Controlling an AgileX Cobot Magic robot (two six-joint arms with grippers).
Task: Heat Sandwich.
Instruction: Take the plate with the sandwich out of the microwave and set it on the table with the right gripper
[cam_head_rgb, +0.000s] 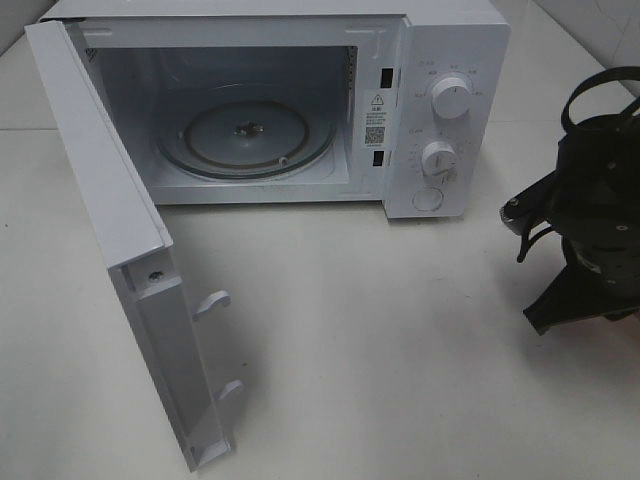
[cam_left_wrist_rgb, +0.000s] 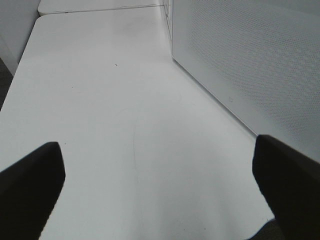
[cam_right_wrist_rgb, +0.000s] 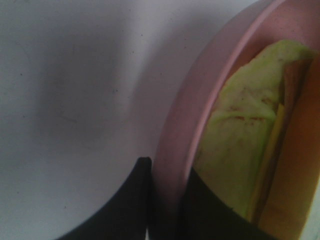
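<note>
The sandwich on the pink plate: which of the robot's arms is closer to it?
The right. Its jaws pinch the rim of the pink plate carrying the sandwich. The left gripper hangs open over bare table beside the microwave, no sandwich in view.

Black right arm (cam_head_rgb: 590, 200) at right edge of overhead frame: bulky glossy housing, looping black cables on top, small white dot marking. Two matte black fingers (cam_left_wrist_rgb: 32, 185) in lower corners of left wrist frame, blunt and wedge-shaped.
</note>
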